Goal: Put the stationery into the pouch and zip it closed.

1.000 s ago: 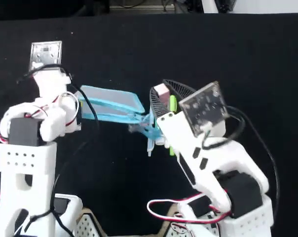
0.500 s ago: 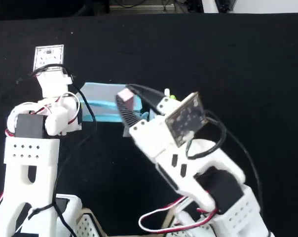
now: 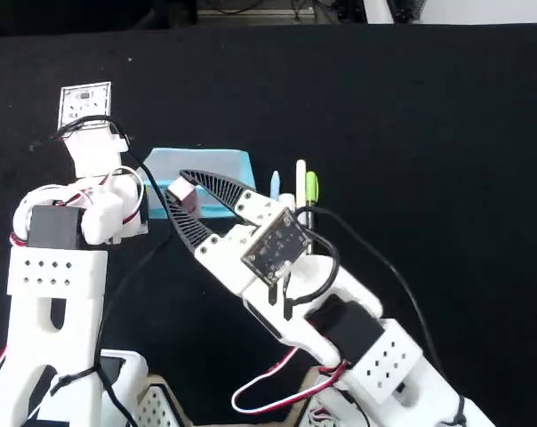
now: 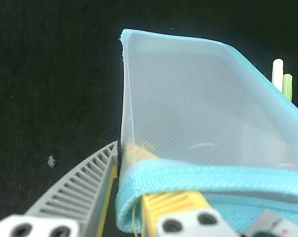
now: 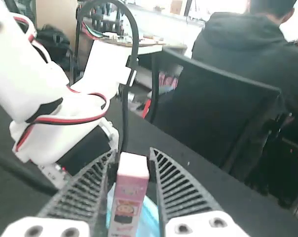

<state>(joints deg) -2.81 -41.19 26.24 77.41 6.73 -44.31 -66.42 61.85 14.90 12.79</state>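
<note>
Right claw (image 5: 130,155): pressed onto a pink eraser (image 3: 181,195), which stands upright between the two black ribbed fingers (image 5: 174,187) and is pinched on its two sides. In the high view the eraser hangs just above the near edge of the pouch (image 3: 207,168).

Left claw (image 4: 122,151): clamped on the pouch's blue zip band at one end. The yellow fixed jaw sits under the band and the grey ribbed finger (image 4: 80,185) lies against it. The pouch is pale blue mesh. It extends away from the left claw, over the black worktop (image 3: 411,116).

Other stationery: a blue pen (image 3: 275,184), a white pen (image 3: 300,173) and a green pen (image 3: 311,187) lie side by side on the worktop, just beyond the pouch's far end and beside the right arm. Whether the pouch mouth is open cannot be told.
</note>
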